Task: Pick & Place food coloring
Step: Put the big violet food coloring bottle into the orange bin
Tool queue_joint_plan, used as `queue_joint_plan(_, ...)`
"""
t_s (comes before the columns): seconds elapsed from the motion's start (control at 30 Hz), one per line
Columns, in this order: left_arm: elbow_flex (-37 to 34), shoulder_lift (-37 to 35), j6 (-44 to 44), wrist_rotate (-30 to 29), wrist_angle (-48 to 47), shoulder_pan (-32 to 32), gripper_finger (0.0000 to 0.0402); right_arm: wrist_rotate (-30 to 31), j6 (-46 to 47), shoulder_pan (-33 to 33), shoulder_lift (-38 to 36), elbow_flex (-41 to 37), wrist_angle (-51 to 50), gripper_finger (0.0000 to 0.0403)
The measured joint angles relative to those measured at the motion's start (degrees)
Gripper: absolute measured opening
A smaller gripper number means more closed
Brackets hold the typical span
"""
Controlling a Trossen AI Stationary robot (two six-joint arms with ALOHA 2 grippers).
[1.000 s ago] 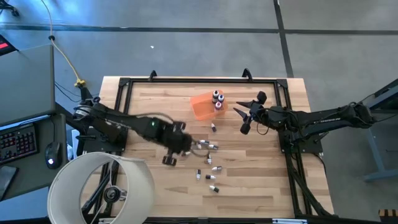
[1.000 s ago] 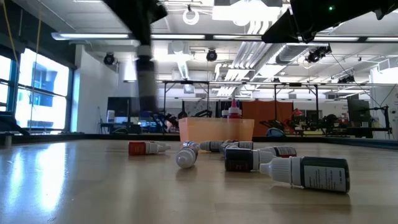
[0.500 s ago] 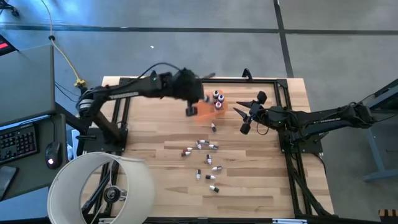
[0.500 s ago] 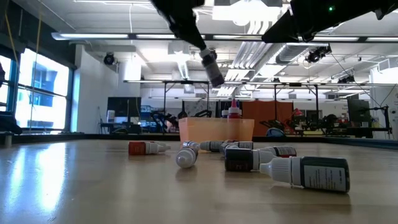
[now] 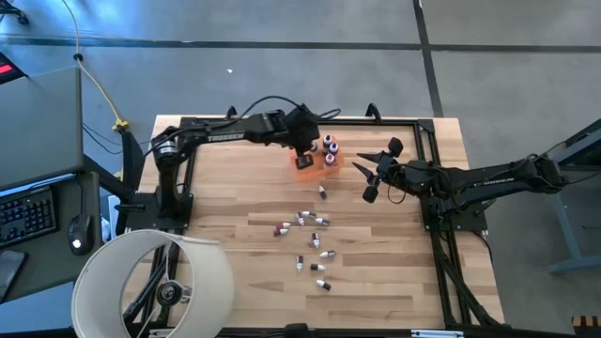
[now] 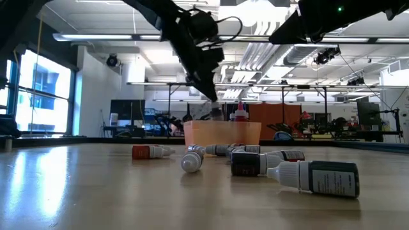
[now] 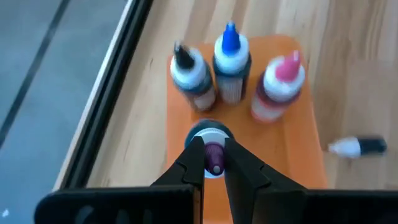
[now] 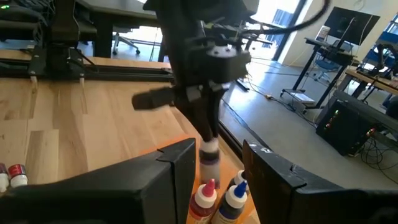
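- My left gripper (image 7: 214, 160) is pinching a purple-tipped bottle (image 7: 213, 152) upright, hanging over the orange tray (image 7: 303, 155)
- The tray is holding three standing bottles (image 7: 231, 62); my right gripper (image 5: 368, 178) is waiting nearby, fingers apart, gripping nothing
- The low view is showing loose bottles (image 6: 255, 163) lying on the table (image 6: 96, 191); my wrist view is catching only one (image 7: 360, 146)

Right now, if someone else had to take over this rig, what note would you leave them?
Left claw: shut on a purple-tipped bottle, held over the orange tray.
Right claw: open, empty, waiting beside the tray.
Done: three bottles stand upright in the tray.
Left: set this fourth one down, then fetch the loose bottles lying scattered on the table.
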Motion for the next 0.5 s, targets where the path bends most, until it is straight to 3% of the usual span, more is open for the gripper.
queue_joint_plan(0.5, 0.4, 3.6, 2.8, -0.9, 0.8, 0.0, 0.0057, -0.2, 0.0, 0.0, 0.0, 0.0, 0.0, 0.0126)
